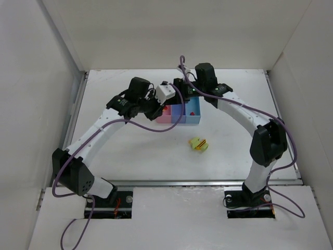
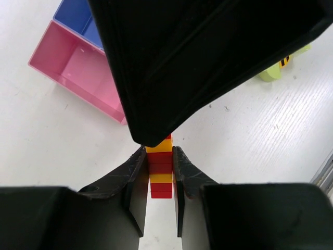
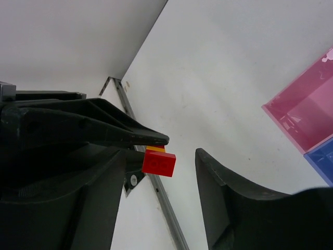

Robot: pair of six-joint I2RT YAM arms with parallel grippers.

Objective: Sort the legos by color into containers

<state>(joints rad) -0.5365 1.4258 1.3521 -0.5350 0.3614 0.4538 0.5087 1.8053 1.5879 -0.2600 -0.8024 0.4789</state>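
1. Between the left jaws, which are shut tight on its sides, stands a stack [image 2: 160,167] of red and yellow-orange legos. Its upper end sticks out past the jaw tips.
2. Around that upper end the right jaws stand about half open. The red end brick is close to one side and there is a clear gap on the other side, so I judge that they do not hold it yet.
3. Because the brick is off-centre between the right jaws, one side would touch first. This could push the stack sideways or turn it inside the left jaws.
4. In pulling apart, the stack may break at a wrong seam. Then a red and a yellow-orange brick come off together, and mixed colors go in one bin.
5. If the bricks stick more strongly than the left jaws hold, the whole stack could slide out instead of separating.
6. A brick that snaps off suddenly could fall. The pink bin [image 2: 78,73] and the blue bin [image 2: 78,15] lie near, beside the left jaws, so it may land in a wrong one or on the tabletop [image 2: 52,156].
7. Well apart from both jaws, a lime clump [image 1: 198,144] lies on the tabletop, not yet sorted.
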